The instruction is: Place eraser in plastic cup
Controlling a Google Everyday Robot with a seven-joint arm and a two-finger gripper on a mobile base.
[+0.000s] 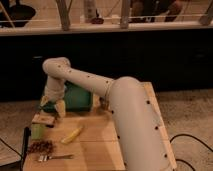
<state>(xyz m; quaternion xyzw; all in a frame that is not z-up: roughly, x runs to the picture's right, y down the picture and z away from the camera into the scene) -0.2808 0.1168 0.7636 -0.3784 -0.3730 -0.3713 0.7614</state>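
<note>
No readable text, labels or numbers anywhere; hand (52, 105) above table's (100, 135) left rear, unmarked.
</note>
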